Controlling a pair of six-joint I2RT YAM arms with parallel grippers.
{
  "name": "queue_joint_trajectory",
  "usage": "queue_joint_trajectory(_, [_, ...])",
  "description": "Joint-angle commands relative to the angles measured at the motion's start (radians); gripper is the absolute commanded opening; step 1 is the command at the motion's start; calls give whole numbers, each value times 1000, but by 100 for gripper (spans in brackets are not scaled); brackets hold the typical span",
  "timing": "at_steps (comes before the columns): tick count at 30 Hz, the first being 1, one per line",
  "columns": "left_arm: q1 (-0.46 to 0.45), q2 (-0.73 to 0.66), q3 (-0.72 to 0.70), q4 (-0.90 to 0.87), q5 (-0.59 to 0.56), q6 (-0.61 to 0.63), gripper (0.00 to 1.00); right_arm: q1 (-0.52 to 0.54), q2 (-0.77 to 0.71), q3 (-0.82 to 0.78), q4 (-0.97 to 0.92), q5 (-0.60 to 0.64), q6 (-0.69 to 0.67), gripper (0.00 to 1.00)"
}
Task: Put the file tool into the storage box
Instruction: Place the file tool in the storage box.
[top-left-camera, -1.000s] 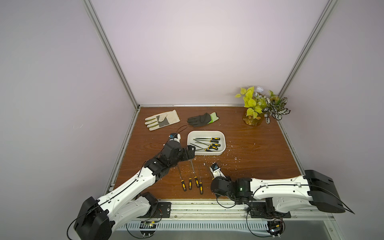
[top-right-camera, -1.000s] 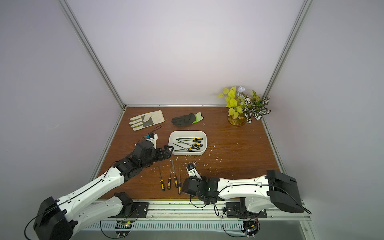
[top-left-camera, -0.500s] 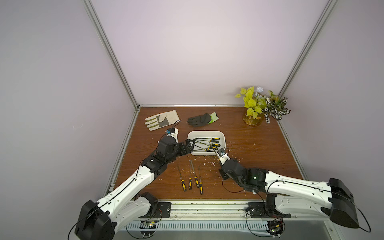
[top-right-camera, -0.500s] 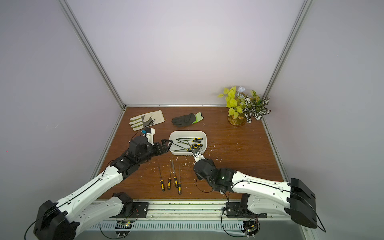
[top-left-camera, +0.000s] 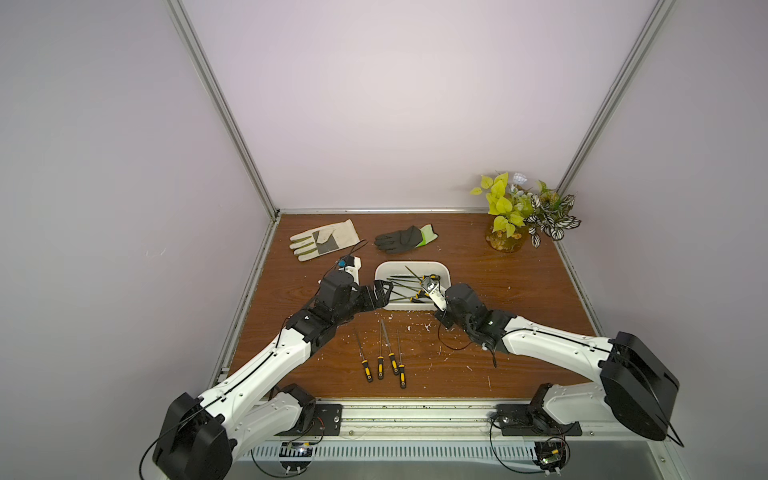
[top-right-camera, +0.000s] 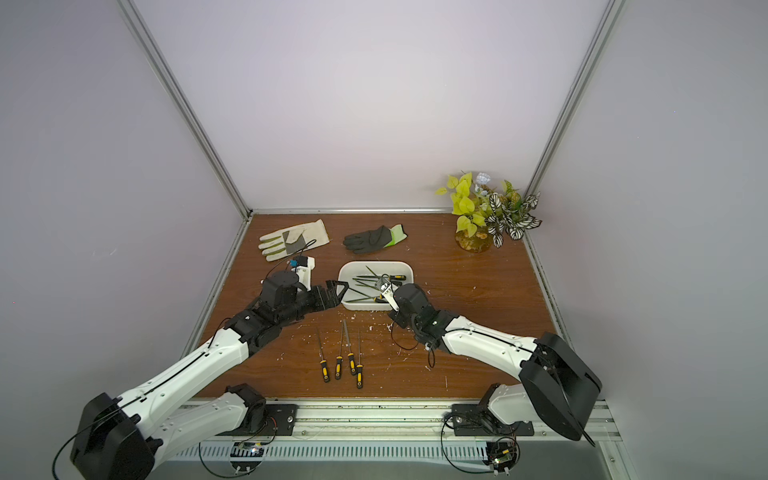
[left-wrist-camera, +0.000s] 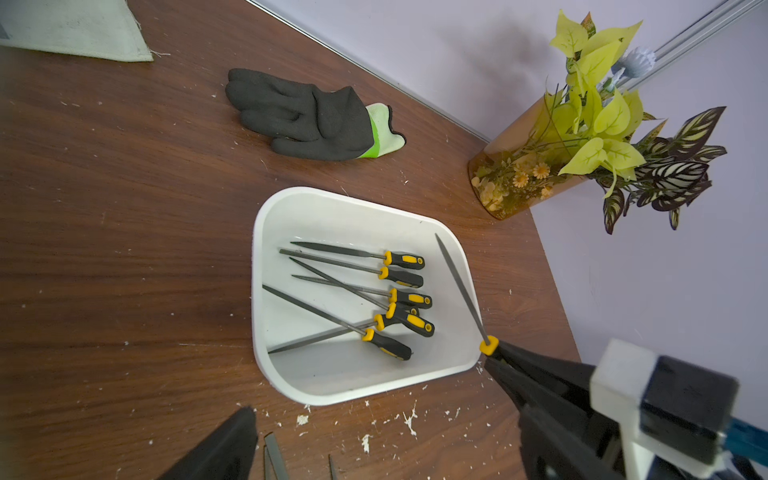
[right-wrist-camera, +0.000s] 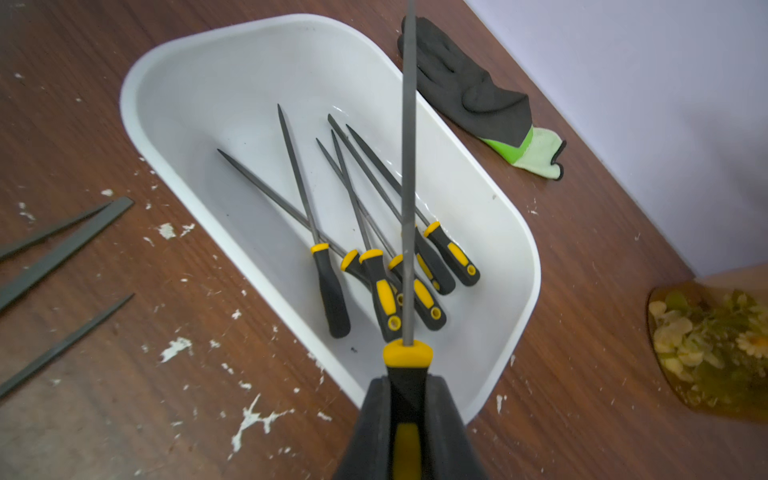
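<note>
Seven files are now gathered at the storage box: six inside it, one held above it.
Within the last second the right gripper (right-wrist-camera: 409, 386), clamped on the black-and-yellow handle of the file tool (right-wrist-camera: 408, 187), has been carried from the table's front edge to the storage box (right-wrist-camera: 195, 70). The shaft is now held tilted over the box and is not yet released, so only lowering and letting go seem to remain. Six files (left-wrist-camera: 353, 286) are seen lying crossed in the box, and four more (top-left-camera: 384, 353) are left on the table. The left gripper (top-left-camera: 384, 295) is held open and empty beside the box.
</note>
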Motion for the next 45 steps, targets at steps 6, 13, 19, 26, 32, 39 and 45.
queue_joint_trajectory(6, [20, -41, -14, -26, -23, 49, 100, -104, 169, 156, 91, -180, -198, 0])
queue_joint_trajectory(13, [28, -74, -39, -37, -30, 53, 100, -133, 296, 255, -22, -199, -268, 0])
queue_joint_trajectory(19, [33, -86, -48, -38, -34, 52, 100, -146, 308, 235, 5, -224, -325, 0])
queue_joint_trajectory(26, [34, -78, -47, -30, -30, 52, 100, -146, 325, 264, -75, -227, -386, 0])
queue_joint_trajectory(32, [35, -62, -41, -20, -17, 47, 100, -147, 346, 255, -35, -169, -397, 15])
queue_joint_trajectory(39, [34, -66, -36, -20, -12, 39, 100, -147, 346, 255, 57, -71, -363, 39])
queue_joint_trajectory(45, [35, -68, -41, -26, -12, 36, 100, -144, 264, 264, 61, -79, -267, 43])
